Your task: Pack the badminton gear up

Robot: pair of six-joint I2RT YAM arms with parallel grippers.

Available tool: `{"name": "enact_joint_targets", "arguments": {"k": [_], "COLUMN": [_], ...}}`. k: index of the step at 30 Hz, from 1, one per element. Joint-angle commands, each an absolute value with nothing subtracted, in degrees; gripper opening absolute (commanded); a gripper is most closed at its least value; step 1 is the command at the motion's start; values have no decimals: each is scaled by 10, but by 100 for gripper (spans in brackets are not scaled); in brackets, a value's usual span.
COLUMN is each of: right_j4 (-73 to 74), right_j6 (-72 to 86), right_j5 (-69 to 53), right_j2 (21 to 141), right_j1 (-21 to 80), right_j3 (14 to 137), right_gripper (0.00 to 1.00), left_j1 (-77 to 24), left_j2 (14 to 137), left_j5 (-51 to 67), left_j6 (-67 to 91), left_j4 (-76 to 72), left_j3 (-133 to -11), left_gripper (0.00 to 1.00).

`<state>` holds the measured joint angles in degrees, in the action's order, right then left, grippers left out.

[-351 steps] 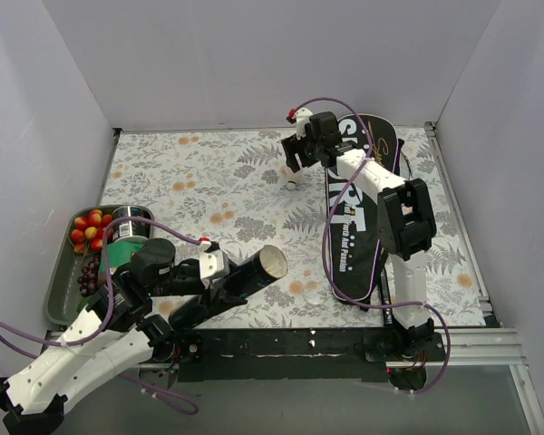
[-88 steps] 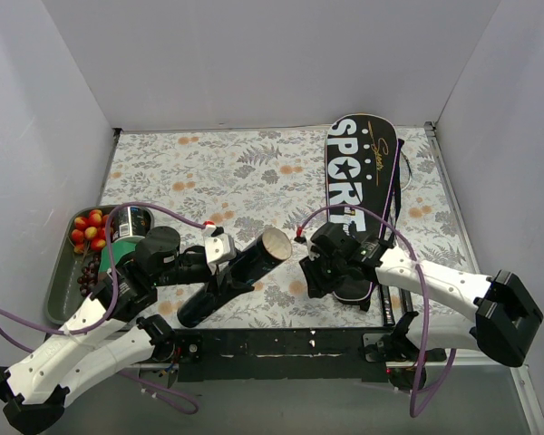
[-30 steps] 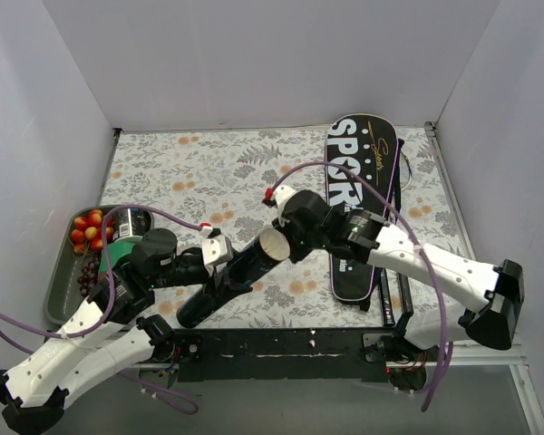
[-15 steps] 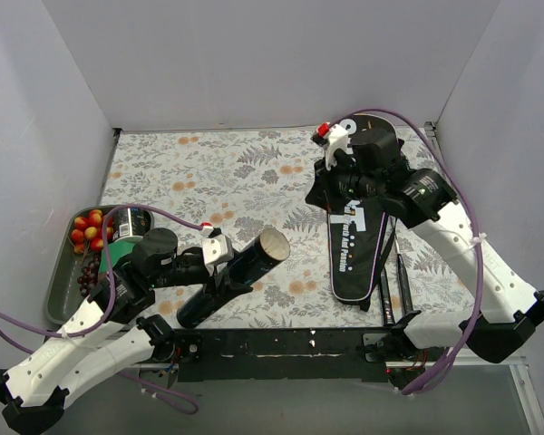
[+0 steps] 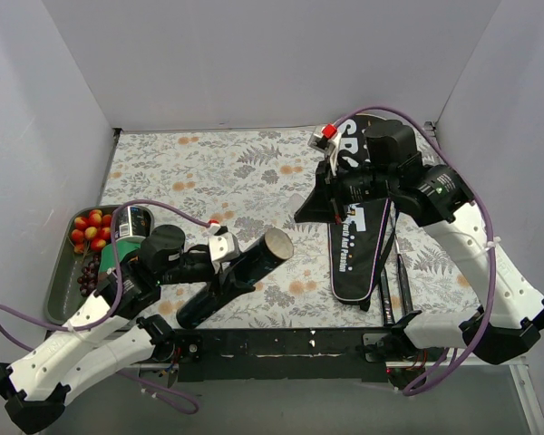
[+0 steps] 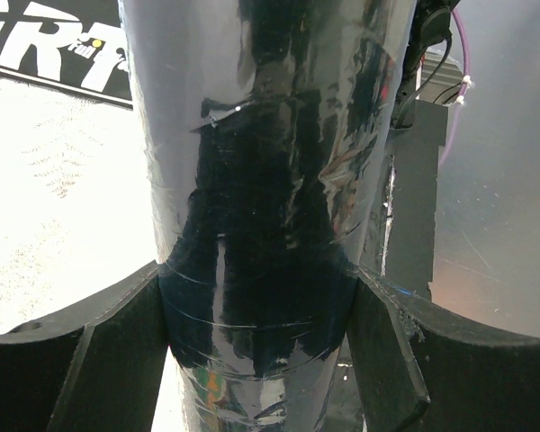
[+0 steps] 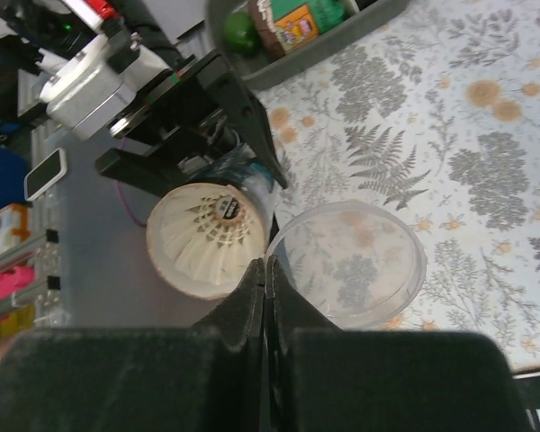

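– Plastic, this long dark shuttle tube (image 5: 254,258)? Where is it, and how to hold it?
– Left of the long black "SPORT" racket bag (image 5: 355,263), tilted, with the left gripper (image 6: 256,315) clamped around its middle. I judge it light, slippery and easy to dent. The right gripper (image 7: 268,270) is clenched, seemingly pinching a thin clear round lid (image 7: 346,261) by the rim.

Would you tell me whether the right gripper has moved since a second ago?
Yes: the right gripper, pinching a clear lid, has left the tube's mouth, backing toward the bag.
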<state>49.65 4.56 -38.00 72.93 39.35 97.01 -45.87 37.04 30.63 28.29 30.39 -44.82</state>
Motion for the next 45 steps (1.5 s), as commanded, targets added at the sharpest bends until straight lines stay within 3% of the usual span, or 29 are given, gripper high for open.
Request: {"name": "enact_joint_targets", "arguments": {"k": [1, 24, 45], "right_j4": [495, 468, 490], "right_j6": [45, 80, 57], "right_j5": [-468, -426, -411], "right_j2": [715, 723, 760], "right_j1": [398, 524, 534], "right_j3": [948, 933, 957], "right_gripper": [1, 1, 1], "left_j1": [-456, -456, -456], "left_j2": [371, 365, 347], "left_j5": [316, 310, 314], "left_j6": [274, 276, 279], "left_j4": [283, 277, 277], "left_j3": [-460, -439, -432], "left_gripper": [20, 20, 20]}}
